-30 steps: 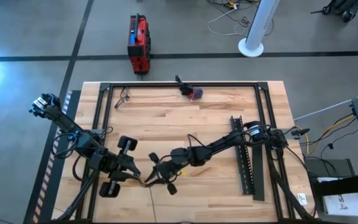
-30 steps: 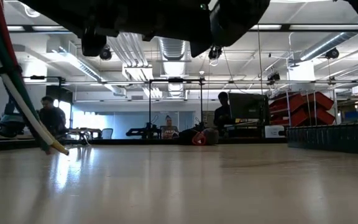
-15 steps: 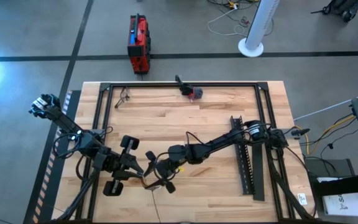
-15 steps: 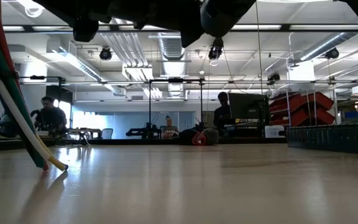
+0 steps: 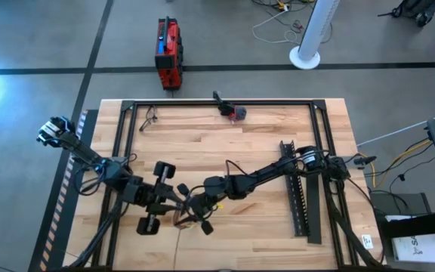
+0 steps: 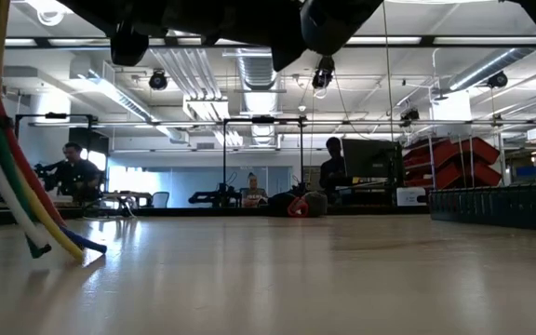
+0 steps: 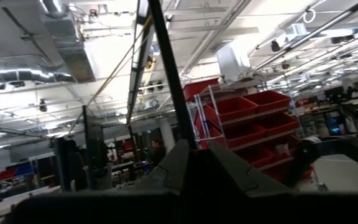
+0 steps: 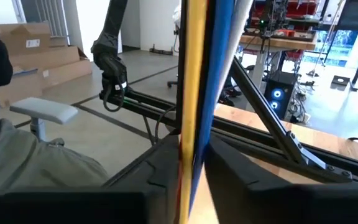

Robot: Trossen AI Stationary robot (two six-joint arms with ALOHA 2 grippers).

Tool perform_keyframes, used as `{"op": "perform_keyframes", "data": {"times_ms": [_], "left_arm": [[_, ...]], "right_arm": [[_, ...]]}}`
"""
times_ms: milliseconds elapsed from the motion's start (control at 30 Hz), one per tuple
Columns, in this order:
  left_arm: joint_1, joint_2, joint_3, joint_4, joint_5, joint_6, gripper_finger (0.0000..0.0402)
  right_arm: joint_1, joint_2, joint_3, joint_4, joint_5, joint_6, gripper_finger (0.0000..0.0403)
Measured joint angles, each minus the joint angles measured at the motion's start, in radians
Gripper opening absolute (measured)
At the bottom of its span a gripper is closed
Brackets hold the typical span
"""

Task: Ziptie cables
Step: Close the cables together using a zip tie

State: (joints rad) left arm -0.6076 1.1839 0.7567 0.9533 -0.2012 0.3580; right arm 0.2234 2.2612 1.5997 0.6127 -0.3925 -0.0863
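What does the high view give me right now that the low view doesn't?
Only the high view shows both grippers meeting near the table's front edge, the left gripper and the right gripper side by side, plus the black toothed strip on the right. Only the low view shows the cables' ends touching the table, and people in the room behind. Both show the cables and the wooden tabletop.
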Motion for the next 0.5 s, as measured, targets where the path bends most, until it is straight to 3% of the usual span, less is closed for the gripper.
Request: {"op": "perform_keyframes", "data": {"times_ms": [167,500], "left_arm": [[0.026,0.0,-0.001,0.013,-0.025,0.001,0.0029],[0.035,-0.015,-0.001,0.023,-0.041,0.006,0.0029]], "right_arm": [[0.0,0.0,0.0,0.005,0.001,0.007,0.0041],[-0.005,-0.01,-0.001,-0.057,0.019,-0.01,0.0144]]}}
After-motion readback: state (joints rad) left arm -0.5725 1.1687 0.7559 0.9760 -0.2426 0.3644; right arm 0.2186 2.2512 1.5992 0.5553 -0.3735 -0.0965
